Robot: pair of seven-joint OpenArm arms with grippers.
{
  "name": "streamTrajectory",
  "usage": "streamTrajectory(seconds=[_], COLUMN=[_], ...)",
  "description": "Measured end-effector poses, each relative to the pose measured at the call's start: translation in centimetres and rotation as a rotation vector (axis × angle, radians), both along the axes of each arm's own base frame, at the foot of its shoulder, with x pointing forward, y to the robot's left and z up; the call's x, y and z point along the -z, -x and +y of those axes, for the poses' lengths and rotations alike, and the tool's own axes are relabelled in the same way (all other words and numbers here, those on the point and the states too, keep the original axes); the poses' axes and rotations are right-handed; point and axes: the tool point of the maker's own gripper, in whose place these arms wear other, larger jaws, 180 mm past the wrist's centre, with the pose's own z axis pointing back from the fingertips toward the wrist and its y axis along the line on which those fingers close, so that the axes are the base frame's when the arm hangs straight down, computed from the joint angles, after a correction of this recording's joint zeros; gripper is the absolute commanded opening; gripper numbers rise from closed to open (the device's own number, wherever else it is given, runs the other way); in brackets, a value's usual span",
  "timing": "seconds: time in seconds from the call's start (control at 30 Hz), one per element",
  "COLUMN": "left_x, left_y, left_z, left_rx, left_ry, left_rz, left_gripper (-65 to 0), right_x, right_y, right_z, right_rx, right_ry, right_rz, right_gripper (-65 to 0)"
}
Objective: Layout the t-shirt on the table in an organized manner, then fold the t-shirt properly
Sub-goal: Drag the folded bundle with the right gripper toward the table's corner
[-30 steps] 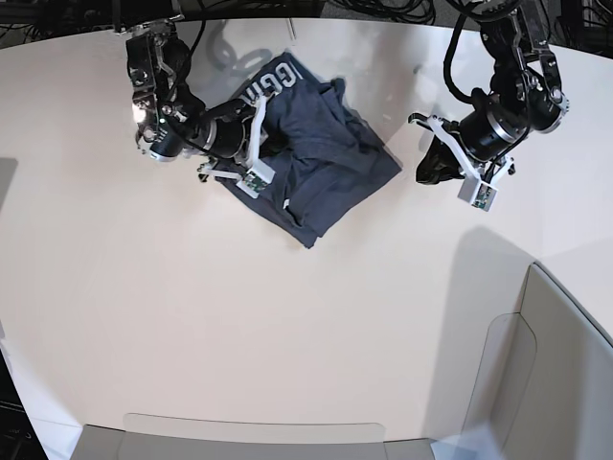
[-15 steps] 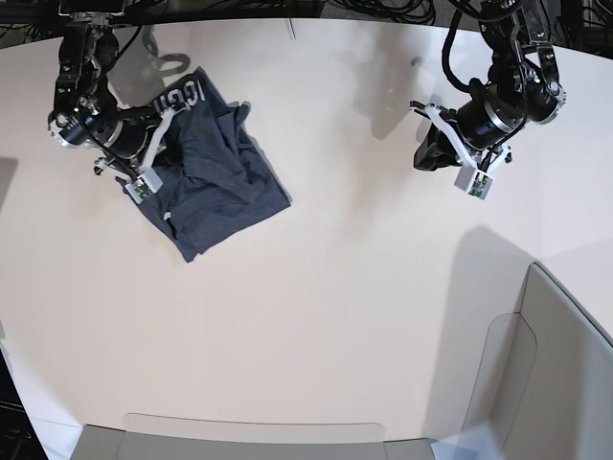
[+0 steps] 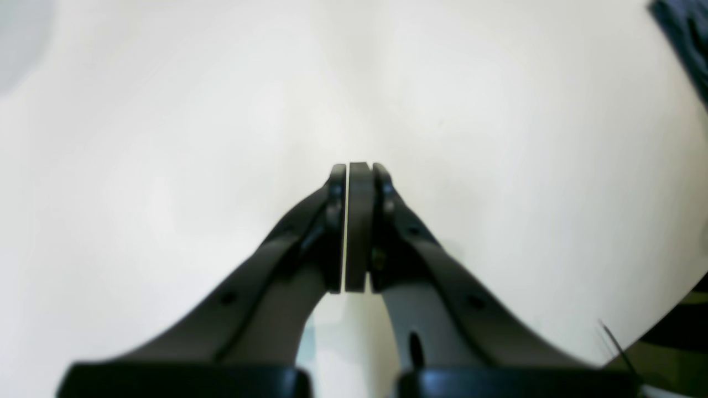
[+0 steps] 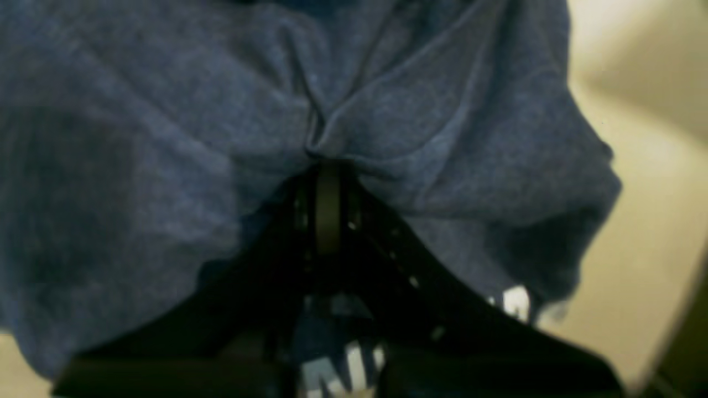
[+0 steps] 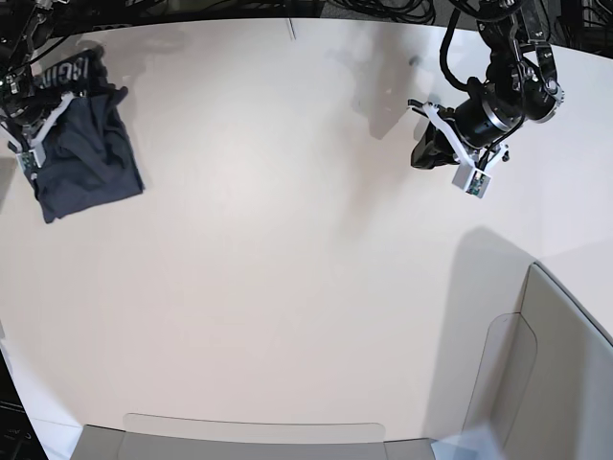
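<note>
The dark navy t-shirt [image 5: 88,158] lies bunched at the far left of the table [image 5: 287,268], with white lettering near its top edge. My right gripper [image 5: 75,107] is shut on a pinch of the cloth; in the right wrist view the fabric [image 4: 166,138] gathers into folds at the closed tips [image 4: 327,161]. My left gripper [image 5: 420,159] is shut and empty, over bare table at the right. In the left wrist view its tips [image 3: 354,168] are pressed together, and a corner of the t-shirt [image 3: 686,44] shows at the top right.
Grey translucent bin walls stand at the bottom right [image 5: 565,374] and along the bottom edge [image 5: 249,436]. Black cables [image 5: 383,8] run behind the table's curved far edge. The shirt sits close to the table's left edge.
My right gripper has dragged the t-shirt from the upper middle of the table to the far left. My left arm has barely shifted and stays shut.
</note>
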Motion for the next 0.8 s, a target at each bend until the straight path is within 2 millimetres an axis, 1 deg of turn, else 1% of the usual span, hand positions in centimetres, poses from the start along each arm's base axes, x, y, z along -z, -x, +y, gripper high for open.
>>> streamTrajectory(seconds=[0.13, 0.3, 0.37, 0.47, 0.6, 0.8], left_x=[0.1, 0.2, 0.6, 0.6, 0.6, 1.1], left_y=[0.1, 0.3, 0.8, 0.8, 0.8, 1.4], left_z=[0.0, 0.0, -0.1, 0.0, 0.0, 0.0], left_rx=[0.000, -0.001, 0.001, 0.001, 0.000, 0.000], left_ry=[-0.001, 0.002, 0.004, -0.001, -0.001, -0.001], left_rz=[0.003, 0.008, 0.024, 0.025, 0.025, 0.045], left_gripper=[-65.0, -65.0, -65.0, -65.0, -65.0, -65.0], right_x=[-0.5, -1.1, -0.9, -0.3, 0.6, 1.0], right_y=[1.2, 1.4, 1.4, 1.4, 0.7, -0.1], right_z=[-2.1, -3.6, -3.4, -3.4, -3.5, -2.4], right_rx=[0.055, 0.097, 0.117, 0.162, 0.210, 0.238], right_ry=[0.052, 0.109, 0.102, 0.099, 0.073, 0.050], right_rz=[0.025, 0.032, 0.023, 0.028, 0.027, 0.001], right_gripper=[-65.0, -65.0, -65.0, -65.0, -65.0, -65.0])
